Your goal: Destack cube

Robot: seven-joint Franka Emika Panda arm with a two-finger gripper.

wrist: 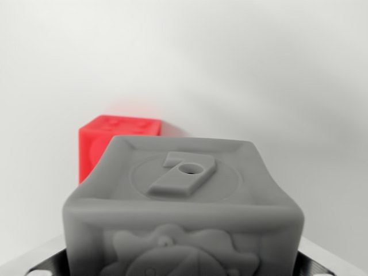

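Surface: a plain white bench (pixel 276 86) is filling the whole background, smooth and evenly lit, fading out of focus towards the far side.

Grey cube: a large grey moulded plastic cube (pixel 184 213) is sitting nearest the camera, taking up the lower middle of the wrist view. Its top face is showing a raised numeral 7 with a small round hole in it, set inside a shallow circular recess. Its near face is carrying a gear-like relief, cut off by the bottom edge. The cube is looking upright and square to the camera.

Red cube: a smaller-looking red plastic cube (pixel 100 144) is standing farther away, behind the grey cube and towards the wrist view's left. Faint raised marks are showing on its top face, too blurred to read. Its lower right part is hidden behind the grey cube, so whether the two are touching cannot be told. It is resting on the bench, not on top of the other cube.

End effector: only dark and pale edges of the end effector (pixel 322 261) are peeking in at the bottom corners, on either side of the grey cube. The fingers are flanking the grey cube, but whether they are pressing on it cannot be told.
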